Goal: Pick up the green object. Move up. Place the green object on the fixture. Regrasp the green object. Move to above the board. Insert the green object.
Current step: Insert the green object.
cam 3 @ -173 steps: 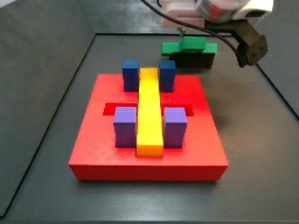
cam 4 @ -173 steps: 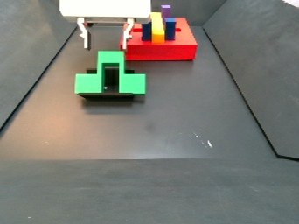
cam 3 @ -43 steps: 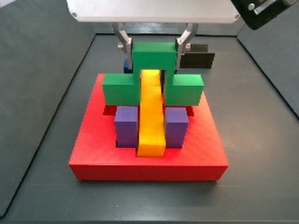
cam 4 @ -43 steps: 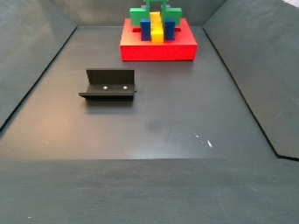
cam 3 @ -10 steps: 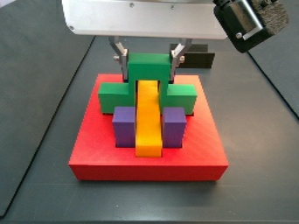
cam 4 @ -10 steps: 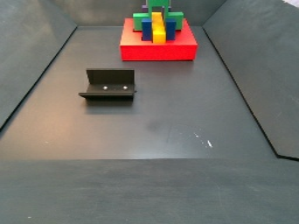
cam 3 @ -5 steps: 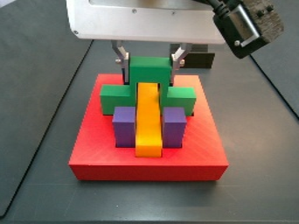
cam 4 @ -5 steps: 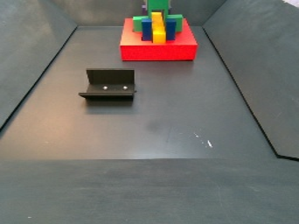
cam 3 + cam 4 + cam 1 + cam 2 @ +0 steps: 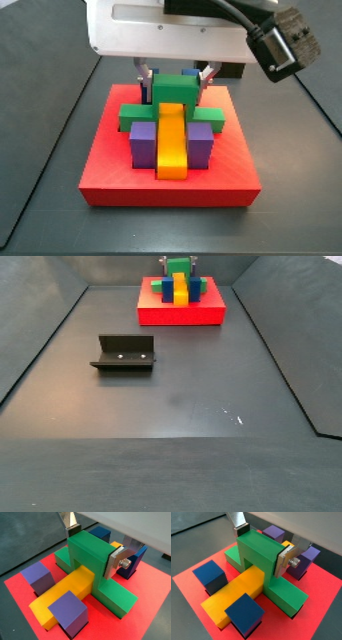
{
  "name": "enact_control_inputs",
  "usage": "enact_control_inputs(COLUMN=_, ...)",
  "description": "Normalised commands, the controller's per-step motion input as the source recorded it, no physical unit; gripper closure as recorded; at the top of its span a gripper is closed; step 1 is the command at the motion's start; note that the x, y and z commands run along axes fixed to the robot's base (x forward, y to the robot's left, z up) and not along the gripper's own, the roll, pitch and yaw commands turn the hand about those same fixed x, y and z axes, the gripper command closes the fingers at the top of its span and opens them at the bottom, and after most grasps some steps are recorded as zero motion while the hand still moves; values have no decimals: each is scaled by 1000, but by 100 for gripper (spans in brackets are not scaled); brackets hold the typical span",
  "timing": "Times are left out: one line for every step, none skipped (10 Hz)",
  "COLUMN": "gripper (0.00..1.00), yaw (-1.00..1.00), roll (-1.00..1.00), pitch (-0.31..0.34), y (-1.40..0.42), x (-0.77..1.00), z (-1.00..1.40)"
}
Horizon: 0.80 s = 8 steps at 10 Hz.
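Note:
The green object [image 9: 90, 559] is an arch piece that straddles the long yellow bar [image 9: 63, 597] on the red board [image 9: 167, 180]. Its two side blocks [image 9: 134, 116] sit low in the board's recess. My gripper [image 9: 92, 547] is shut on its raised centre block, with one silver finger [image 9: 69, 524] on one face and the other finger [image 9: 286, 562] on the opposite face. In a side view the gripper [image 9: 174, 78] hangs straight over the board's middle. The fixture [image 9: 124, 353] stands bare on the dark floor, well apart from the board [image 9: 181, 311].
Purple blocks [image 9: 142, 142] flank the yellow bar [image 9: 171, 140] at the board's near end. Blue blocks [image 9: 100, 533] stand just past the green object. Dark sloping walls [image 9: 40, 346] enclose the floor. A black wrist camera [image 9: 281, 45] juts out beside the arm.
The gripper has come down with the green object; the arch now sits lower over the yellow bar, its side blocks down in the recess. The fixture has not moved.

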Motion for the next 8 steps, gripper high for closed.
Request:
enact_control_inputs(gripper=100, yaw=-83, roll=34, pitch=0, y=0, x=0, z=-634)
enact_control_inputs(gripper=100, yaw=-83, roll=77, pitch=0, y=-43, x=0, z=-729)
enact_control_inputs(gripper=100, yaw=-60, roll=111, pitch=-6, y=-140, x=-97, z=-663)
enact_control_inputs(gripper=100, yaw=-11, roll=34, pitch=0, y=-111, x=-17, z=-363)
enact_control_inputs(gripper=100, yaw=-23, roll=-1, pitch=0, y=0, x=0, z=-3)
enact_control_inputs(gripper=100, yaw=0, roll=7, pitch=0, y=0, x=0, z=0)
enact_control_inputs(gripper=100, yaw=0, roll=177, pitch=34, y=0, x=0, z=-109)
enact_control_inputs(gripper=100, yaw=0, roll=231, pitch=0, y=-23, x=-3, z=-3)
